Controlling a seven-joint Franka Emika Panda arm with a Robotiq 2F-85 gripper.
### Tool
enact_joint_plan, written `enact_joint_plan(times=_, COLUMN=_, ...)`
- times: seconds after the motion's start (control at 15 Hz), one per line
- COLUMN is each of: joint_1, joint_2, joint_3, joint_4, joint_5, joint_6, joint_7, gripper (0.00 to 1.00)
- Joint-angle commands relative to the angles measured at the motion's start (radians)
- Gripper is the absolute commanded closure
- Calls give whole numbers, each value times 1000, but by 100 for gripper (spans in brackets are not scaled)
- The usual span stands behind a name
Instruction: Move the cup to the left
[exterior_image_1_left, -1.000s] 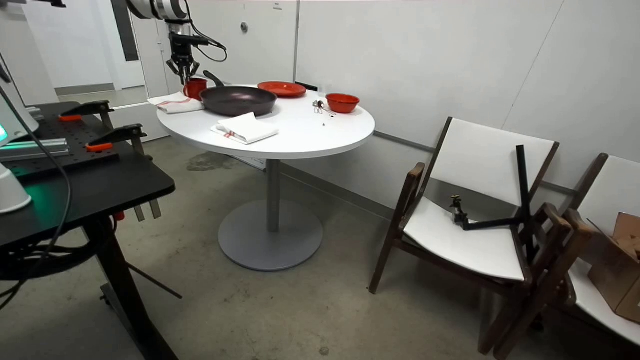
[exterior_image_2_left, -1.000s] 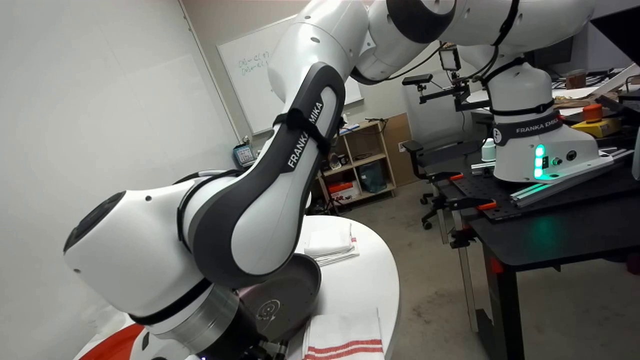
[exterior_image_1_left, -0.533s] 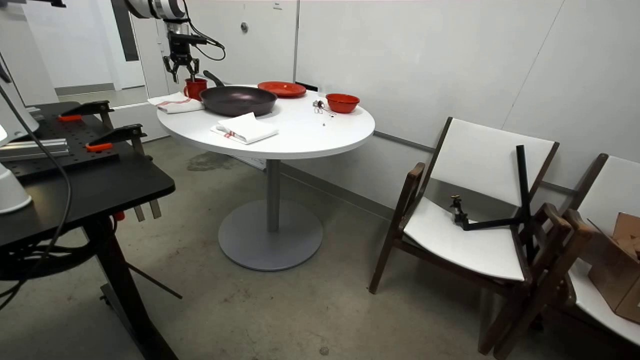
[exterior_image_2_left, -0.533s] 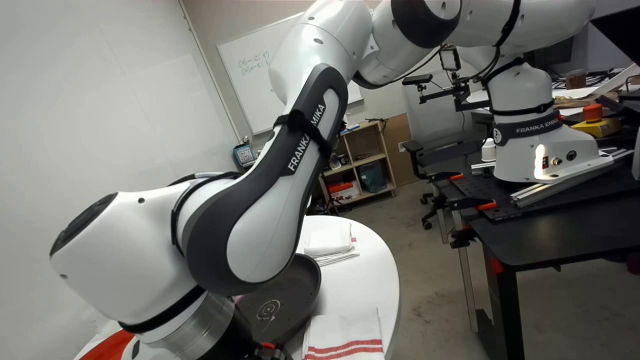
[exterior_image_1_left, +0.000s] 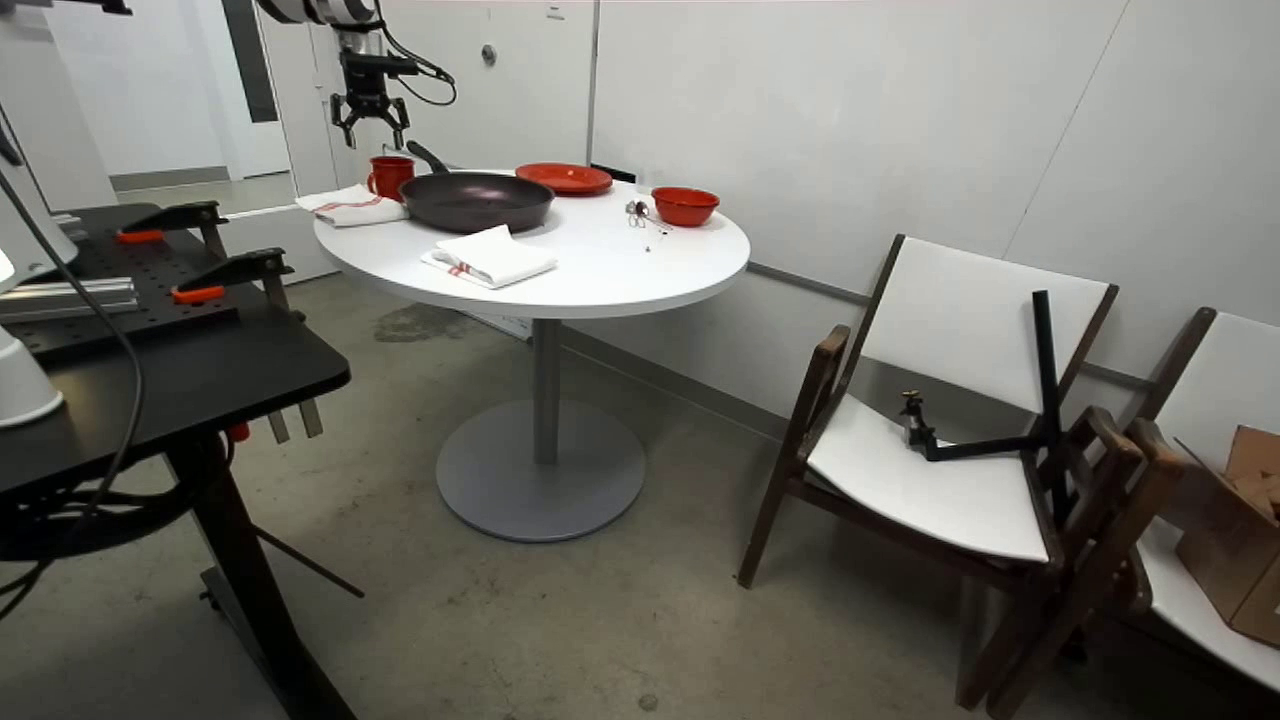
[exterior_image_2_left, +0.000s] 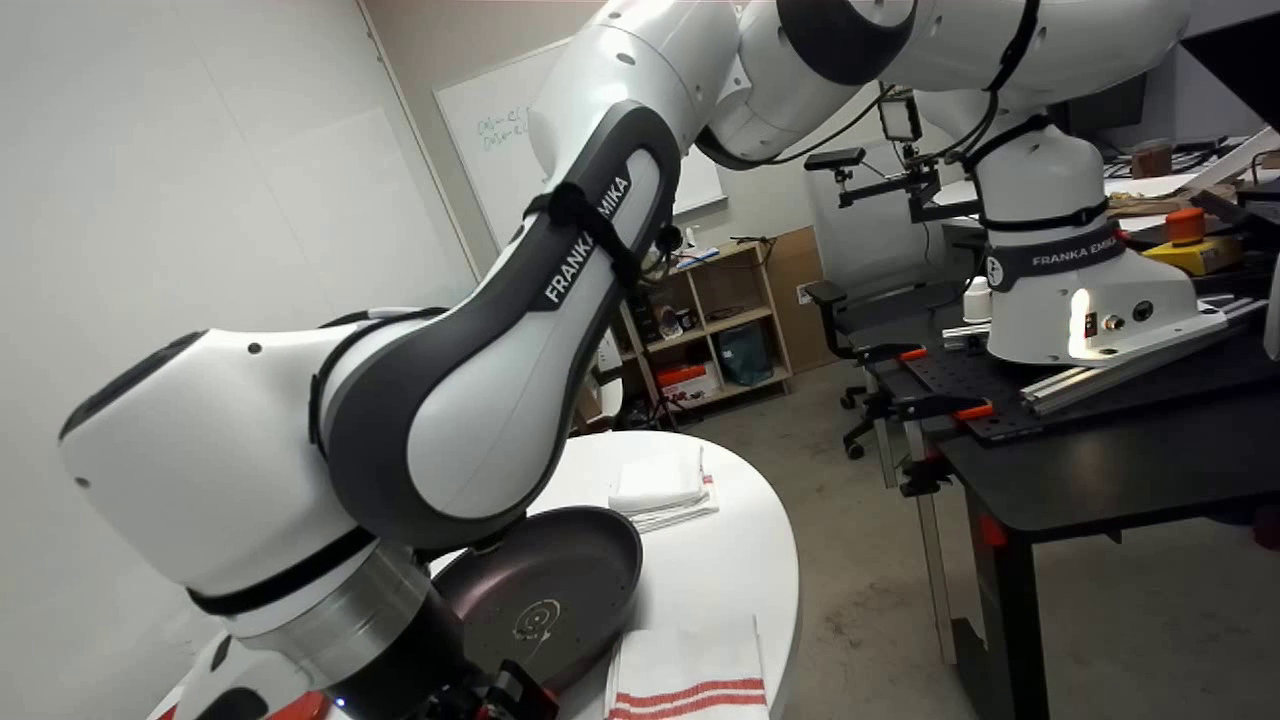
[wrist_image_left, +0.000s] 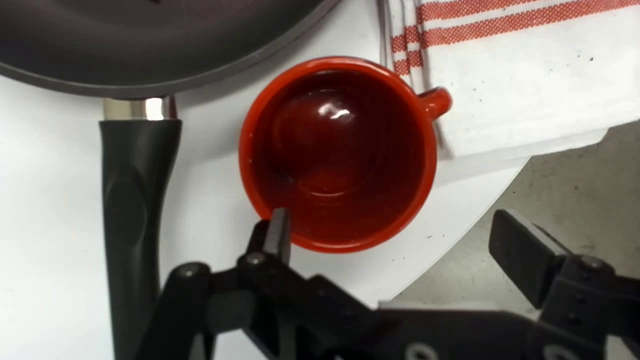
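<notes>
Gripper released, jaws spread; above red cup; cup upright on table beside black pan

Wrist view: cup red, mid-frame; pan dark grey, upper left, handle black; towel white, red stripes, upper right; tabletop white; floor grey, right; claw mostly black.

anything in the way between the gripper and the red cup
Nothing visible: in an exterior view, the open gripper hangs above the red cup with a gap between. The pan handle lies beside the cup, not between.
</notes>
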Motion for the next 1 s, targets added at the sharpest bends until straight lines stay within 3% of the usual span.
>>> enact_joint_plan(times=0.0, joint_1=-37, joint_2=-86, joint_3=9, joint_4=-100, joint_5=13, joint_6=63, joint_7=47, gripper=0)
enact_joint_plan(times=0.8, joint_1=-262, joint_2=-384, joint_3=76, joint_4=-614, joint_5=112, joint_6=489, joint_7=312, gripper=0)
enact_joint_plan(times=0.87, joint_1=-252, joint_2=-418, joint_3=87, joint_4=-660, joint_5=124, joint_6=509, joint_7=366, gripper=0)
enact_joint_plan(times=0.93, joint_1=-218, joint_2=-453, joint_3=56, joint_4=-705, joint_5=180, joint_6=543, joint_7=392, gripper=0)
